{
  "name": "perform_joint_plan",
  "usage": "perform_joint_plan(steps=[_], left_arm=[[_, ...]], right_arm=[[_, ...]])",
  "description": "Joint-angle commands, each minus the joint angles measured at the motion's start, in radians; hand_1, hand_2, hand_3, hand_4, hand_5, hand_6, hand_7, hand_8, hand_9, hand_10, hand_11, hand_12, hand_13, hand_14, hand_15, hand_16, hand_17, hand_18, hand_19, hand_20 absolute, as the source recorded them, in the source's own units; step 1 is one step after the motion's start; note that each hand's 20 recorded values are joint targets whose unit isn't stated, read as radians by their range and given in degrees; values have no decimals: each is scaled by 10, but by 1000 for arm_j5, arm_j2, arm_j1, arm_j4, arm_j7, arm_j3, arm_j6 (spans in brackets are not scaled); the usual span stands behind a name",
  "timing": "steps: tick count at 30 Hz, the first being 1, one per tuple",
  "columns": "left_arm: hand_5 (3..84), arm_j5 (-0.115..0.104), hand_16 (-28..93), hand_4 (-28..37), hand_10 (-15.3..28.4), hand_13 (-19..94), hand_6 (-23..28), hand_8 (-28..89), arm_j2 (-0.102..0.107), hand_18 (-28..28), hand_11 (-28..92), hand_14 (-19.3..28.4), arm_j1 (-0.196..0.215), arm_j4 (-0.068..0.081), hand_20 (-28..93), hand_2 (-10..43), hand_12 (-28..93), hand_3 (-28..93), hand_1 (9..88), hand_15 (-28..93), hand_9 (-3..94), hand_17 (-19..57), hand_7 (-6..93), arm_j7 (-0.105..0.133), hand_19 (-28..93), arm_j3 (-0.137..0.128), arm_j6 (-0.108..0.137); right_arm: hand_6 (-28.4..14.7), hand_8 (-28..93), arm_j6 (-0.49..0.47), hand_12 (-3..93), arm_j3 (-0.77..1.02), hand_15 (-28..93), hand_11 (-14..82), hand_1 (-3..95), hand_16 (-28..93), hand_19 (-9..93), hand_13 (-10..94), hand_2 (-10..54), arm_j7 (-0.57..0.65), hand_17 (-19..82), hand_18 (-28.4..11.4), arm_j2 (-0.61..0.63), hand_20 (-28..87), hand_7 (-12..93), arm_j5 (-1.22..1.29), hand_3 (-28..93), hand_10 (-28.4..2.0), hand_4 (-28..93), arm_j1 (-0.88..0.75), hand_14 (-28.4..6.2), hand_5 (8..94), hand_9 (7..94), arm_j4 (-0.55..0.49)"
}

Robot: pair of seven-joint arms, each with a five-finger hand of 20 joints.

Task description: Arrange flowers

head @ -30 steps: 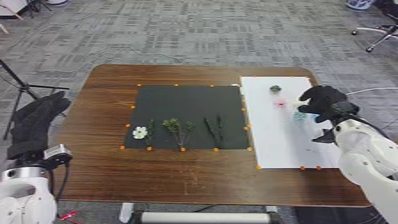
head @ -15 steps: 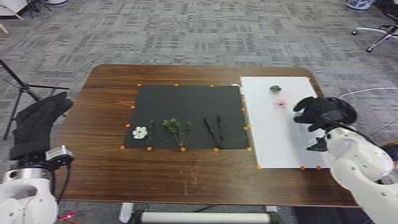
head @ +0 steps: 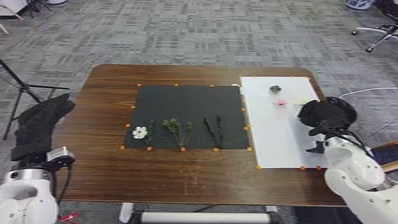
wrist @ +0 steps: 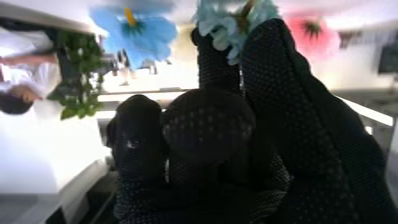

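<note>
Pinched a pale blue flower (wrist: 211,21) in the right hand (head: 327,115) over the white sheet (head: 275,140) — seemed only partway done, with white flower (head: 139,133) on black mat (head: 185,101), pink flower (head: 281,102) probably left to place.

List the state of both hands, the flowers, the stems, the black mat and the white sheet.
Left hand: open, beside the table
Right hand: over the white sheet
White flower: open bloom, on the mat
Leafy stems: lying on the mat
Dark stems: lying on the mat
Pink flower: open
Blue flower: open
Black mat: flat
White sheet: flat
</note>
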Motion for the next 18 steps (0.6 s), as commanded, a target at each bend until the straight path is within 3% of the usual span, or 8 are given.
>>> perform_joint_plan(steps=[1, 5, 8, 10, 12, 13, 14, 18], left_arm=[[536, 7, 13, -217, 142, 386, -2, -93, 33, 136, 215, 175, -5, -6, 190, -22, 114, 686, 297, 220, 509, 48, 172, -4, 145, -33, 2], [534, 6, 12, -219, 142, 387, 2, -92, 40, 136, 216, 175, -4, -8, 190, -20, 115, 686, 291, 221, 509, 49, 171, 0, 145, -44, 6], [533, 8, 12, -225, 143, 387, 5, -91, 43, 135, 216, 175, 13, -7, 190, -19, 115, 687, 288, 221, 509, 50, 170, -7, 144, -68, 5], [531, 14, 11, -231, 142, 387, 7, -91, 48, 136, 216, 175, 10, 11, 188, -10, 114, 685, 275, 220, 509, 51, 168, -9, 141, -83, 16], [531, -18, 11, -242, 143, 387, 7, -90, 60, 136, 215, 175, 11, 28, 186, -4, 114, 690, 264, 219, 509, 52, 167, -9, 138, -91, 49], [531, -36, 11, -250, 143, 387, 7, -89, 62, 135, 215, 175, 10, 33, 186, 17, 114, 697, 256, 219, 509, 53, 167, -13, 137, -98, 54], [537, -47, 11, -267, 145, 389, 4, -90, 72, 134, 216, 173, 0, 37, 184, 57, 113, 705, 246, 218, 512, 54, 169, -18, 136, -89, 76], [551, -64, 11, -281, 145, 393, -8, -93, 75, 132, 214, 174, -15, 41, 183, 180, 112, 693, 212, 220, 520, 56, 170, -24, 133, -77, 116]], right_arm=[[21, 67, 96, 320, -55, 615, 51, 614, 281, 932, 899, -95, -49, 594, -148, 43, 543, 242, 19, 577, -86, -181, 50, -18, 743, 836, -16], [18, 66, 114, 322, -68, 614, 51, 615, 285, 932, 903, -95, -47, 599, -147, 82, 550, 232, 69, 580, -91, -175, 96, -17, 760, 847, -98], [18, 68, 100, 321, -136, 613, 49, 614, 288, 932, 904, -95, -49, 599, -147, 111, 551, 229, 123, 580, -93, -172, 205, -17, 763, 851, -156], [16, 70, 80, 321, -207, 612, 49, 614, 289, 932, 903, -95, -63, 599, -147, 128, 552, 228, 162, 580, -94, -170, 307, -16, 765, 851, -184], [16, 72, 54, 322, -306, 612, 49, 612, 291, 932, 902, -95, -78, 599, -146, 146, 553, 227, 222, 580, -95, -168, 435, -15, 767, 851, -205], [17, 73, 32, 322, -357, 612, 49, 612, 291, 932, 902, -95, -84, 599, -146, 151, 553, 227, 254, 580, -94, -167, 501, -15, 768, 851, -214], [17, 74, 13, 322, -410, 612, 48, 612, 292, 932, 902, -95, -91, 599, -145, 152, 553, 227, 291, 580, -95, -166, 567, -15, 768, 852, -224], [18, 78, -53, 322, -670, 612, 47, 612, 295, 932, 901, -95, -125, 599, -144, 119, 554, 226, 417, 579, -98, -166, 862, -15, 769, 851, -228]])
